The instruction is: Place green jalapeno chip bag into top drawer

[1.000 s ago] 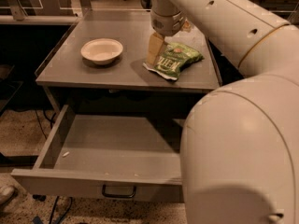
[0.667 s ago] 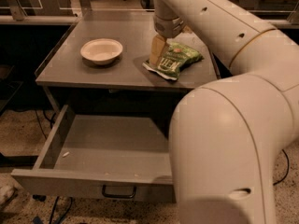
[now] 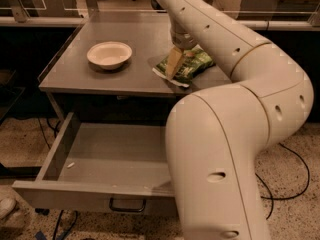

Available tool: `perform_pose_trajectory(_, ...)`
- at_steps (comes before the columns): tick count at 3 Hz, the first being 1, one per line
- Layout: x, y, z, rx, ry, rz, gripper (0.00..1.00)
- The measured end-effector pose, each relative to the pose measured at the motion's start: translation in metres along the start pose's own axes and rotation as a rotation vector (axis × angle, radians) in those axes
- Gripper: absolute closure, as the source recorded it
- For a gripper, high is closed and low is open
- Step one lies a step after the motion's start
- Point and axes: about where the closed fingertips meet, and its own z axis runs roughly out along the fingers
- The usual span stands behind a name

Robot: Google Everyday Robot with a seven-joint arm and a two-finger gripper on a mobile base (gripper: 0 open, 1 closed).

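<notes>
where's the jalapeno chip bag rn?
Camera view: the green jalapeno chip bag lies on the grey tabletop, right of the cream bowl, with the gripper at its left edge, above the open top drawer.

The wide grey metal top drawer [image 3: 115, 154] is pulled out. Its left and middle parts are open from above, with only a tiny white bit [image 3: 71, 165] by the left wall. The robot's thick cream arm [image 3: 225, 149] hangs over the drawer's right side and blocks the way there. On the grey tabletop [image 3: 135, 31], the gripper [image 3: 174, 64] is right at the crinkly green jalapeno chip bag [image 3: 196, 61], near the front edge. The round cream bowl [image 3: 109, 54] stands to the left, with bare table between.
</notes>
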Motion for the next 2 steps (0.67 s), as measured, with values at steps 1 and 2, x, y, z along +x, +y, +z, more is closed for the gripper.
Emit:
perform_pose_trajectory(1, -0.0002, -0.0014, -0.0037, 0.0, 0.0, 0.0, 0.25)
perform_pose_trajectory(2, -0.0002, -0.0015, -0.0038, 0.0, 0.0, 0.0, 0.48)
